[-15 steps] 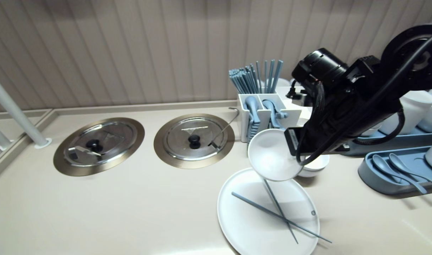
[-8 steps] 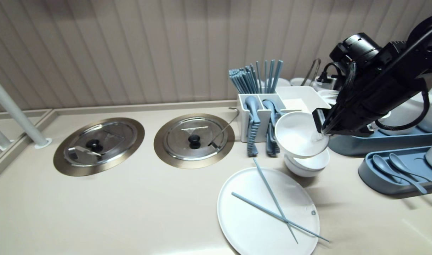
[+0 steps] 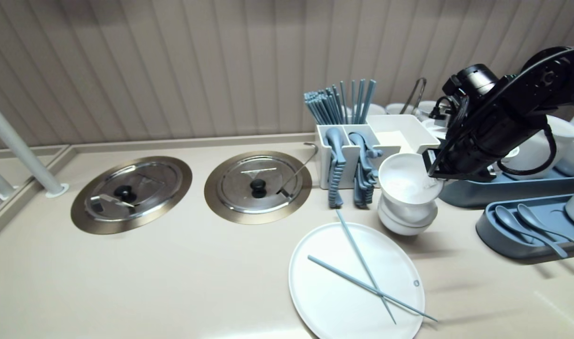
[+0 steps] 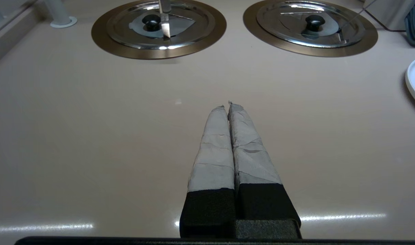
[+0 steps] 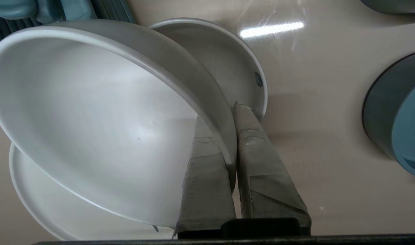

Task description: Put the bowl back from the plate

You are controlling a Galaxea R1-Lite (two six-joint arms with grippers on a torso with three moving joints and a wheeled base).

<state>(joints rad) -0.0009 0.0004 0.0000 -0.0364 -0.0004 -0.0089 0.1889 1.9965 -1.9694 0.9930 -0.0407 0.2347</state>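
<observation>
"White plate (image 3: 334, 301) nearest the front edge of the bench (image 3: 174, 273), was it?"

"Yes, with two blue chopsticks (image 3: 362, 275) crossed on it. Just behind it, toward the right edge, sat a stack of two white bowls (image 3: 402, 222), and the held bowl (image 3: 407, 181) hung right over them, tipped a little."

"How far along was the stacking, would you say?"

"Most of the carrying looked done: the held bowl was lined up above the stack. It was not yet seated level, and I could not tell whether the two touched. The letting go was not yet done."

"And the grip?"

"Right gripper (image 5: 224, 115) clenched on the held bowl's rim, one finger inside, one outside. That arm reached in from the right edge, forearm sloping down to the bowl."

"The other arm?"

"Left gripper (image 4: 228, 105) was pressed closed and empty over bare bench, in front of two steel lids (image 3: 258, 186). Farther back, the cutlery caddy (image 3: 346, 155) stood against the wall."
</observation>
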